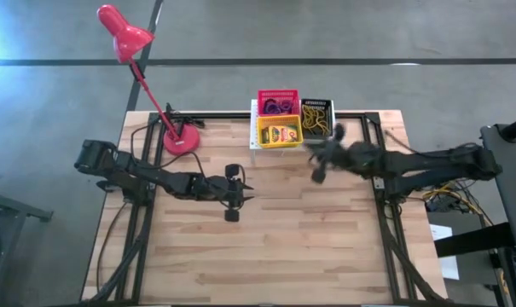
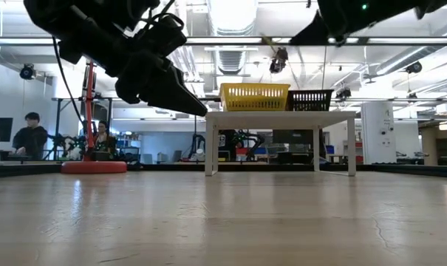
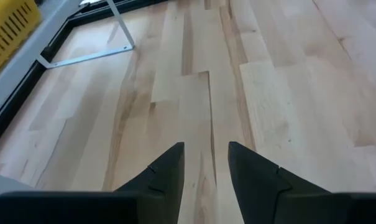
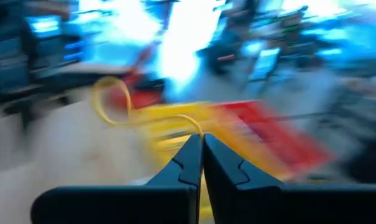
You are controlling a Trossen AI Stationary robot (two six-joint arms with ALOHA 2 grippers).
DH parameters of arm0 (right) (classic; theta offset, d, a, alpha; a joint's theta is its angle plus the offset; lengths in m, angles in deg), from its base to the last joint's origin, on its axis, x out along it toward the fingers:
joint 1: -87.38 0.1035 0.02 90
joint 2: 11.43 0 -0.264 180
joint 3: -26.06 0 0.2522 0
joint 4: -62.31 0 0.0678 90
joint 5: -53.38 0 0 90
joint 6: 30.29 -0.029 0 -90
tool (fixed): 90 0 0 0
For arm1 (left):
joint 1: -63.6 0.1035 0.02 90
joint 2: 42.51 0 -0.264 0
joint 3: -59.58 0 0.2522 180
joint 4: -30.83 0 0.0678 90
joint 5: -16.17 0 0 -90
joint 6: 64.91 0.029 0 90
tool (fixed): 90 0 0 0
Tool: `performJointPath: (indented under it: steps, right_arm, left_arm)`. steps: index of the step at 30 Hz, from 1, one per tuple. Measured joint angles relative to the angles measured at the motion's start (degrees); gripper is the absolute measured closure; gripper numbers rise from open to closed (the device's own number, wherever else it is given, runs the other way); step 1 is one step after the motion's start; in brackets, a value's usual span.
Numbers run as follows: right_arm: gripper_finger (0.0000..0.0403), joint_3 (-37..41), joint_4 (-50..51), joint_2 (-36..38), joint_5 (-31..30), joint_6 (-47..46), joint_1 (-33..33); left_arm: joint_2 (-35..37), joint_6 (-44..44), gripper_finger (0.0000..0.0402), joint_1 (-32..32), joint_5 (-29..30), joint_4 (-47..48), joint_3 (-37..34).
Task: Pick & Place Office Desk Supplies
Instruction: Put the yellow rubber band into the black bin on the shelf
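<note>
Overhead, your right gripper (image 1: 319, 162) hovers just near of the black basket (image 1: 317, 117) while the left gripper (image 1: 237, 194) waits mid-table, fingers slightly parted and empty; wrist view shows right fingers pinching a yellow loop (image 4: 116, 102), so release only once above that basket.

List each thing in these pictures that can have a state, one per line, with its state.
Left tool: open, empty, above bare table.
Right tool: shut on yellow loop, near the baskets.
Yellow basket: on the shelf, holds a crayon box.
Pink-red basket: holds purple loops.
Black basket: holds yellow loops.
Lamp: upright.
</note>
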Motion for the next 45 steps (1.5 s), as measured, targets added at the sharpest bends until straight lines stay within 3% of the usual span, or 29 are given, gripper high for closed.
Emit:
performJointPath:
  steps: [3, 5, 14, 20, 32, 45]
  right_arm:
    - [0.0394, 0.0, 0.0, 5.4, -7.6, 3.3, -3.7]
    - [0.0394, 0.0, 0.0, 7.4, -9.6, 3.3, -7.2]
    - [0.0394, 0.0, 0.0, 5.4, -8.7, 1.4, -22.2]
    - [0.0394, 0.0, -1.7, 0.8, 1.0, -0.1, -28.1]
    - [0.0394, -11.4, -0.5, -5.4, 1.2, 2.6, -30.5]
    - [0.0394, -16.2, 22.8, -10.3, 1.2, -3.7, -30.5]
  left_arm:
    - [0.0, -0.4, 0.0276, 0.0, 0.0, -1.8, -0.7]
    - [0.0, -0.4, 0.0276, 0.0, 0.0, -2.0, -0.8]
    - [0.0, -1.0, 0.0276, 0.0, 0.0, -2.3, -0.8]
    - [0.0, -1.8, 0.0276, 0.0, 0.0, -2.8, -0.8]
    - [0.0, -1.9, 0.0276, 0.0, 0.4, -3.4, -0.8]
    - [0.0, -3.0, 0.0276, 0.0, 0.4, -3.4, -0.8]
